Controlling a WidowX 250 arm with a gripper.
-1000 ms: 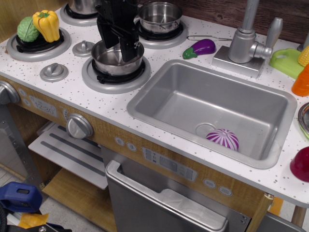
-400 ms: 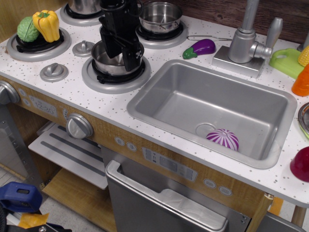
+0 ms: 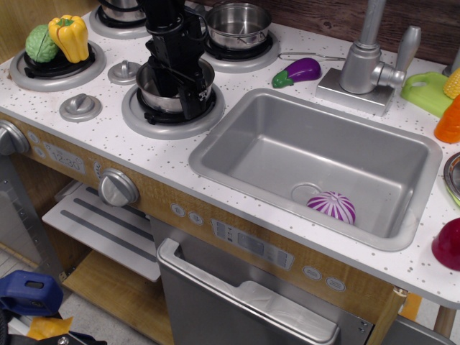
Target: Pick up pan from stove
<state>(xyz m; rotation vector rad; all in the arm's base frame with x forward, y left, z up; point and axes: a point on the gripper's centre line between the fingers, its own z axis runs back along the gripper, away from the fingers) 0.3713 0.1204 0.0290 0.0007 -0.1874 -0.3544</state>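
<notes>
The pan [image 3: 159, 92] is a small shiny steel pot on the front right burner of the stove [image 3: 93, 133]. My black gripper [image 3: 182, 95] has come down from above onto the pan and hides much of it. Its fingers stand apart. One finger [image 3: 195, 106] reaches down outside the pan's right rim, the other seems to be inside the pan. The pan rests on its black grate. A near-identical steel pot [image 3: 238, 24] sits on the back right burner, just behind the gripper.
A yellow pepper [image 3: 69, 36] and a green vegetable [image 3: 40, 44] lie on the left burner. A third pot [image 3: 121, 7] is at the back. A toy eggplant [image 3: 299, 70], the faucet [image 3: 368, 66] and the grey sink [image 3: 215, 144] holding a purple ball [image 3: 331, 207] are to the right.
My gripper has moved down onto the pan, so its fingers now reach the pan's rim level. The pan has stayed on its burner.
</notes>
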